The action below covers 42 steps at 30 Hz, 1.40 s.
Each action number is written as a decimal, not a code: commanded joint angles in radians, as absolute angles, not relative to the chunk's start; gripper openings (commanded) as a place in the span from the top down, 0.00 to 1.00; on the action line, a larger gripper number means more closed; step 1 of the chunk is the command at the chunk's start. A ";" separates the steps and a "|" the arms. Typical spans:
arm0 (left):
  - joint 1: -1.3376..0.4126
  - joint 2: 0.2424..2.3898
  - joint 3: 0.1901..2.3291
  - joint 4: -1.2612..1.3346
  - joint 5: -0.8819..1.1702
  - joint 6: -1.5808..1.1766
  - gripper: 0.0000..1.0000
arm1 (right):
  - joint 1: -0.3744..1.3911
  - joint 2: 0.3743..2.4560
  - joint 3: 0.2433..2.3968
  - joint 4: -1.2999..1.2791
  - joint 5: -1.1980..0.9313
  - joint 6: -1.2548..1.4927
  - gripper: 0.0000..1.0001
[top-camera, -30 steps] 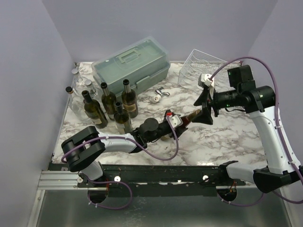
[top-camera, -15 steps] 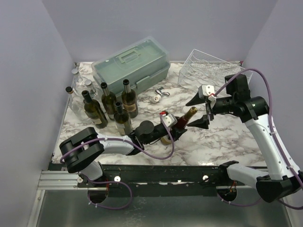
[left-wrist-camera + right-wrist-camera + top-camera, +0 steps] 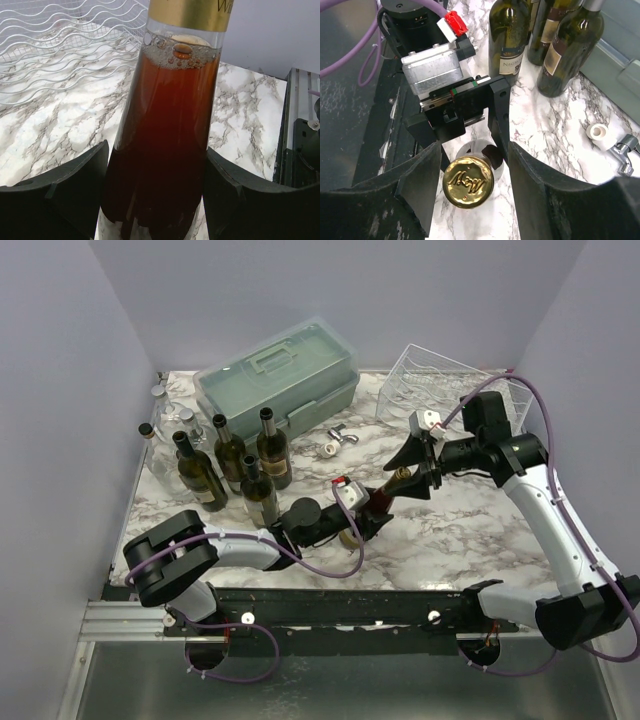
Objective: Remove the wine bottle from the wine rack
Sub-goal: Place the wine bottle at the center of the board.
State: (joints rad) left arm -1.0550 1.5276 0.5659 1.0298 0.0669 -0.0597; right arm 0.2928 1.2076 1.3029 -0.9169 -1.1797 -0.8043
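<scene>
Marble bench (image 3: pixel 480 530). Pale green toolbox (image 3: pixel 275 380) far-centre. White wire wine rack (image 3: pixel 432 375) in the far right corner, no bottle in it. Cluster of dark bottles (image 3: pixel 235 465) upright at left.

Left arm (image 3: pixel 240 540) lies low across the bench; left jaws clamped on the wine bottle (image 3: pixel 385 492) at its upper body, pads touching the glass both sides. The bottle is off the rack and well apart from it, mid-bench. Its long axis is tilted, base down near the bench and gold cap (image 3: pixel 468 181) up, pointing right and away toward the right arm (image 3: pixel 545 500). Right jaws straddle the cap, apart, with a gap visible.

Versus a second ago, the bottle now stands steeper. Half a second ago the right jaws were spread wide and stood off to the right; they are now narrower and back at the cap.
</scene>
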 commanded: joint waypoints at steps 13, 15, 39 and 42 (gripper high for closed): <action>-1.062 1.472 0.560 1.143 0.093 -0.126 0.98 | 0.289 1.210 1.277 -0.888 -1.246 -0.818 0.92; -1.062 1.462 0.556 1.143 0.082 -0.141 0.81 | 0.289 1.211 1.292 -0.884 -1.244 -0.819 0.99; -1.069 0.906 0.439 0.505 0.019 -0.223 0.01 | 0.328 1.316 1.380 -0.431 -1.094 -0.441 1.00; -1.070 0.775 0.458 0.324 0.008 -0.213 0.01 | 0.374 1.359 1.406 -0.384 -1.038 -0.397 1.00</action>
State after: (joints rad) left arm -1.0645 0.9325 0.4355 0.6369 0.0479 -0.2241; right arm 0.3244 1.3308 1.3201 -0.5816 -1.0660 -0.4923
